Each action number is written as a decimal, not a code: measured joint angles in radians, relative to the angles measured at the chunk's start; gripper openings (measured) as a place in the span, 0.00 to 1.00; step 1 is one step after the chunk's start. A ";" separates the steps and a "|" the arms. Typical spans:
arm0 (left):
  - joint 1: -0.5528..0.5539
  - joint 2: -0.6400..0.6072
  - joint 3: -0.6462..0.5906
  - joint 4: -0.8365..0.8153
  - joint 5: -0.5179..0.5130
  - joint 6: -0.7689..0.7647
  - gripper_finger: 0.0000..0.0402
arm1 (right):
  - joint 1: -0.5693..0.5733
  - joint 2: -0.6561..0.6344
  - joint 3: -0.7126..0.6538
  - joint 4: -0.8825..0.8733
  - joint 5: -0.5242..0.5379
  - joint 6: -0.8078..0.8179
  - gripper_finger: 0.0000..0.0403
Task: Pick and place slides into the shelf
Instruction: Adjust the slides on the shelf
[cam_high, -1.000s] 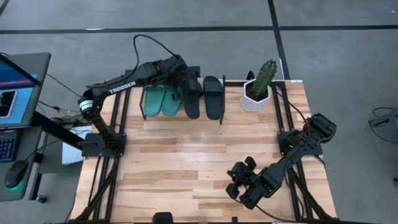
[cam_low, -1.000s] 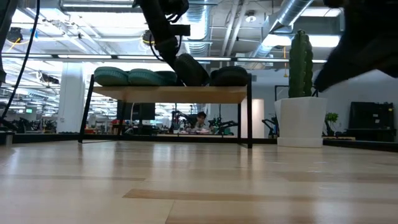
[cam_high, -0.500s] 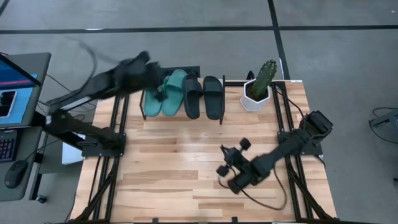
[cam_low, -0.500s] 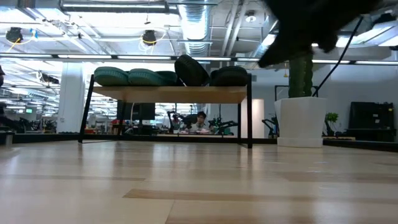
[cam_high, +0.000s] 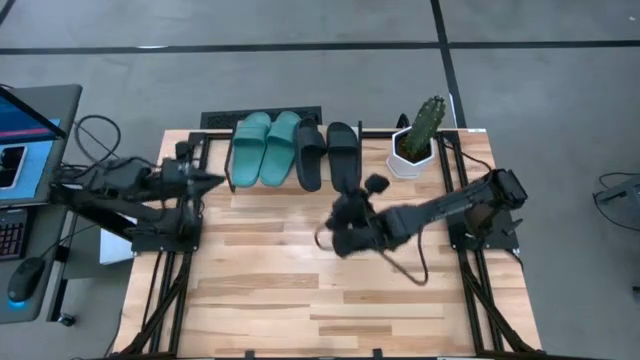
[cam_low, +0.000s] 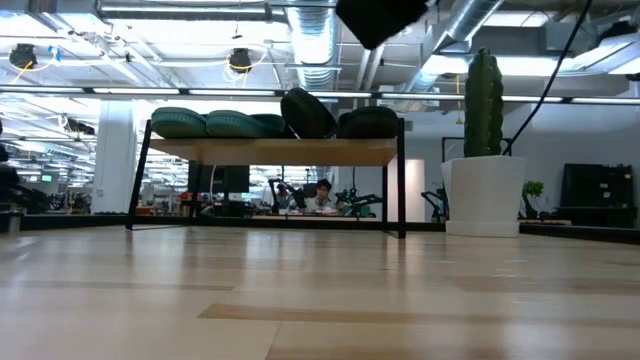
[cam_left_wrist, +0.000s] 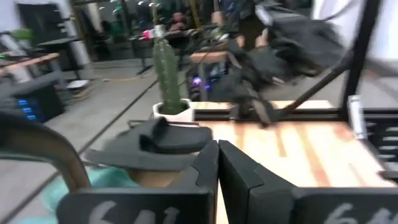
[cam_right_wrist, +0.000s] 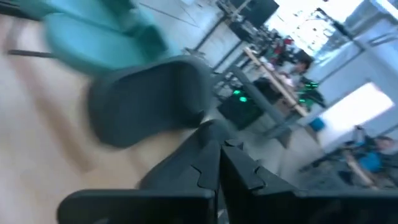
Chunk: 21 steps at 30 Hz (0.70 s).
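Both pairs of slides lie side by side on the shelf (cam_low: 270, 152) at the table's far edge: the teal pair (cam_high: 265, 148) on the left, the black pair (cam_high: 326, 155) on the right. In the low view the left black slide (cam_low: 307, 112) stands tilted, leaning on its neighbour (cam_low: 368, 122). My left gripper (cam_high: 212, 178) is shut and empty, left of the shelf near the table's left edge. My right gripper (cam_high: 348, 205) is also shut and empty, hanging above the table's middle just in front of the black pair (cam_right_wrist: 149, 99).
A potted cactus (cam_high: 415, 142) in a white pot stands right of the shelf at the far right corner. A loose cable (cam_high: 405, 262) loops from the right arm over the boards. A desk with a screen (cam_high: 25, 130) sits left of the table.
My left gripper has moved away from the left black slide and drawn back from the shelf toward the table's left edge. That slide stays on the shelf, tilted. My right arm has swung from the near right part of the table toward the shelf and risen.
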 joint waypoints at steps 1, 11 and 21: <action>-0.015 -0.048 -0.037 0.000 0.000 -0.011 0.00 | -0.020 0.000 0.022 0.003 0.000 -0.037 0.03; -0.056 -0.452 -0.241 0.002 0.070 -0.073 0.00 | -0.261 -0.001 0.062 0.020 -0.020 -0.205 0.31; -0.056 -0.452 -0.207 -0.112 0.152 -0.037 0.00 | -0.404 0.000 0.064 0.249 -0.330 -0.288 0.57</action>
